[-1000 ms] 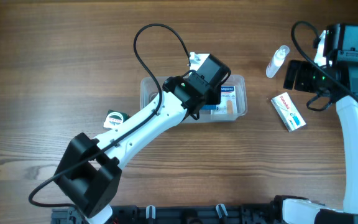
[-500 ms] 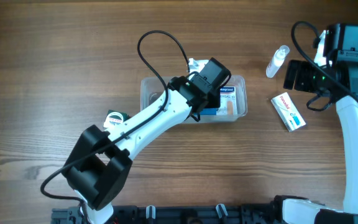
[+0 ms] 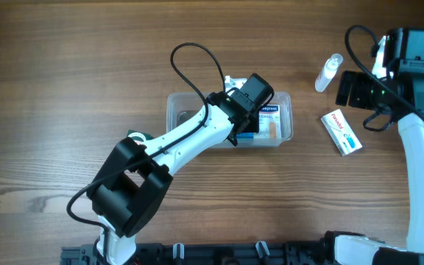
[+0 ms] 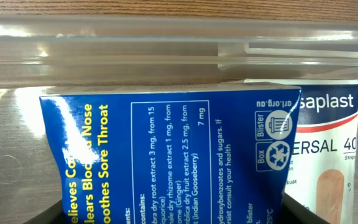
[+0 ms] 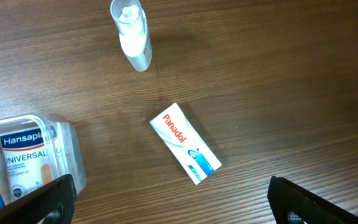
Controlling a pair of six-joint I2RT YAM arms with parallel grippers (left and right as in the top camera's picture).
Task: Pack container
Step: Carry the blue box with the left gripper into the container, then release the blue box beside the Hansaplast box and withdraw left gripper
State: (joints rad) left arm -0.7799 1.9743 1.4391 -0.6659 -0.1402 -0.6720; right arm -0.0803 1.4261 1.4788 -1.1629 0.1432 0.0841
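The container (image 3: 175,110) is a clear rectangular tub at the table's middle; its far wall fills the top of the left wrist view (image 4: 166,43). My left gripper (image 4: 179,214) is inside it, shut on a blue lozenge box (image 4: 166,155) with yellow and white print. In the overhead view the arm hides most of the blue box (image 3: 250,131). A white Hansaplast box (image 4: 325,155) lies in the tub beside it. My right gripper (image 5: 173,202) is open and empty, high above the table at the right (image 3: 355,88).
A white Panadol box (image 3: 341,132) lies right of the tub, also in the right wrist view (image 5: 186,143). A small clear spray bottle (image 3: 328,72) lies beyond it. A small green-and-white item (image 3: 135,138) sits left of the tub, partly under the arm.
My left arm has moved down into the tub, with the blue box still in its jaws. The right arm has not moved.
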